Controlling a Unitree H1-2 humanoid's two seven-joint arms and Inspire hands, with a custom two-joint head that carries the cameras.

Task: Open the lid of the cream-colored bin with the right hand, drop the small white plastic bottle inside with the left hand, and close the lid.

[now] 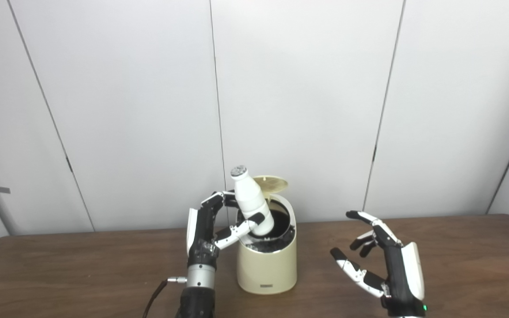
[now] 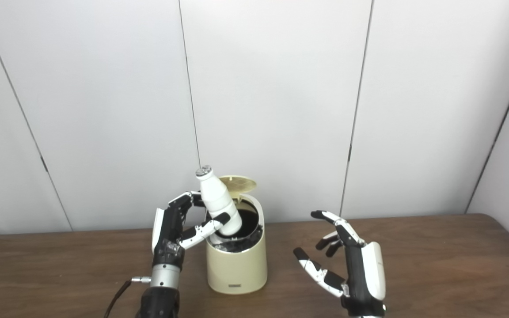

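Letting go cleanly is the step now: the left hand (image 1: 219,225), at the frame's lower centre, grips the bottle (image 1: 252,201) between fingers and thumb, tilted, its base already over the dark mouth of the bin (image 1: 267,265) and its cap leaning to upper left. I judge the base should dip lower inside the rim before the fingers spread, so it cannot catch and tip out. The lid (image 1: 271,182) stands raised behind. The right hand (image 1: 385,265), lower right, is spread and empty, well apart from the bin. The bin's inside is too dark to read, and the lid's hinge is hidden.
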